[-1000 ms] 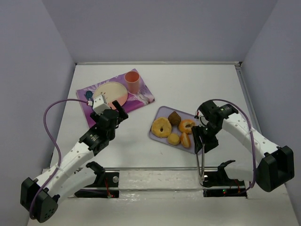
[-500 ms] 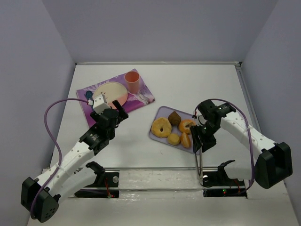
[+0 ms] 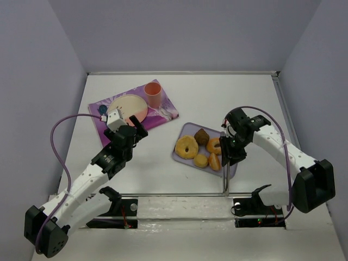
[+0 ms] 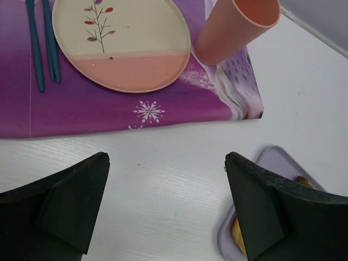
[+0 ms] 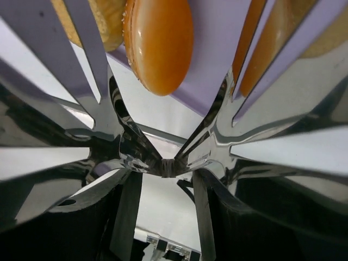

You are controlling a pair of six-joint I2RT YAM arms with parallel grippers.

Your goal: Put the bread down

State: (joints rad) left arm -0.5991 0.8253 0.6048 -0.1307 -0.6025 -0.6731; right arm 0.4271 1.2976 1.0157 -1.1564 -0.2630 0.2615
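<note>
Right gripper (image 3: 232, 152), clamped on metal tongs (image 5: 122, 138), has shifted inward over lavender tray (image 3: 184, 130), right of desk centre. Tong tips now nearly meet, empty, just beyond tray's near edge. Pickup likely imminent. Left gripper (image 4: 166, 163) open, idle.

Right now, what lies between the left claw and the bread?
The top view shows it: from the left claw, first bare table, then, on the tray, the yellow ring doughnut and the small pale bun, next to the bread.
</note>
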